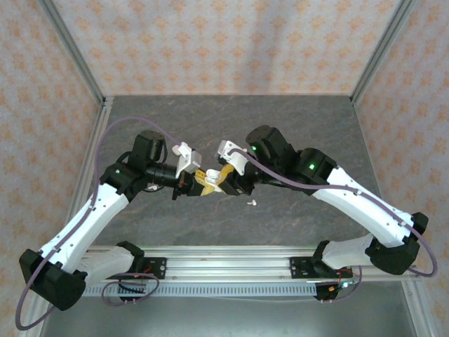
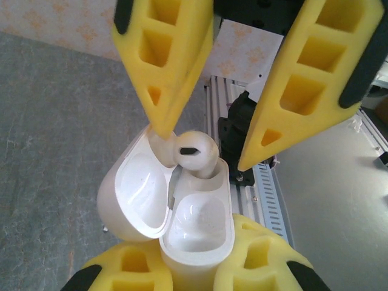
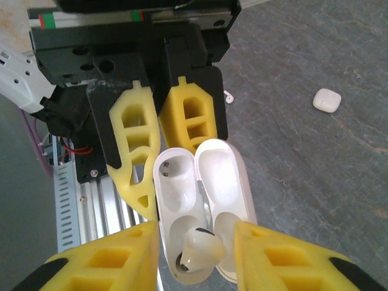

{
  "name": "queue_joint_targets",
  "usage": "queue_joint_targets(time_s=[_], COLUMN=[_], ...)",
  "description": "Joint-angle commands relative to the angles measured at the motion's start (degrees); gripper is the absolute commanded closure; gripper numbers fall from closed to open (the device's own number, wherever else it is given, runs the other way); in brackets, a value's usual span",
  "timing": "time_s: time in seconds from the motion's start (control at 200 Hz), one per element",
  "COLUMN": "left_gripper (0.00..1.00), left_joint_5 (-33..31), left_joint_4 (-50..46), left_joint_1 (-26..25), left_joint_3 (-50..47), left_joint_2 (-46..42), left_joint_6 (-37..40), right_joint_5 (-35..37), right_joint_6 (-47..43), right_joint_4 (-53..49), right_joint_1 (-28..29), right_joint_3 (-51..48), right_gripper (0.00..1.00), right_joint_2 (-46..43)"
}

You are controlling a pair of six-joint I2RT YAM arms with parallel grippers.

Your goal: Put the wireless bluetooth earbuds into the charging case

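Your left tool (image 2: 195,270) clenches the open glossy white plastic charging case (image 2: 197,227) to steady it. Small white earbud (image 2: 195,151) sits in its socket btwn tips of right tool (image 3: 197,233), spread, released. Prob needs pressing home.

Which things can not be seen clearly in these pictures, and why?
1. Stem of the earbud: hidden inside the charging case in both wrist views; seating depth unclear.
2. Bottom of the case: left wrist view, cut off by the lower edge at the left gripper.
3. The small white object on the table: right wrist view, too small to identify.
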Motion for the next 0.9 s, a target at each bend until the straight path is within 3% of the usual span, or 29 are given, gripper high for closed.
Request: queue_joint_targets(time_s=[0.0,0.16,0.475,0.896], left_gripper=[1.0,1.0,1.0,1.0], left_joint_5=[0.23,-0.17,-1.24,-15.41], left_joint_4=[1.46,3.35,3.86,11.36], left_joint_1=[0.36,0.3,0.38,0.3], left_joint_3=[1.12,0.01,-0.44,-5.02], left_joint_2=[-0.85,-1.23,-1.82,-5.13], left_joint_6=[0.98,-0.11,-0.6,-9.44], right_joint_5=[1.46,2.25,4.24,15.48], right_joint_6=[4.32,7.81,13.85,34.87], right_joint_4=[2.65,1.78,0.05,-4.35], right_joint_1=[0.48,0.2,-1.83,-0.73], right_joint_3=[0.53,2.07,3.08,8.04], right_gripper=[0.58,0.52,0.52,0.57], right_joint_2=[-1.62,-1.29,-1.38,0.03])
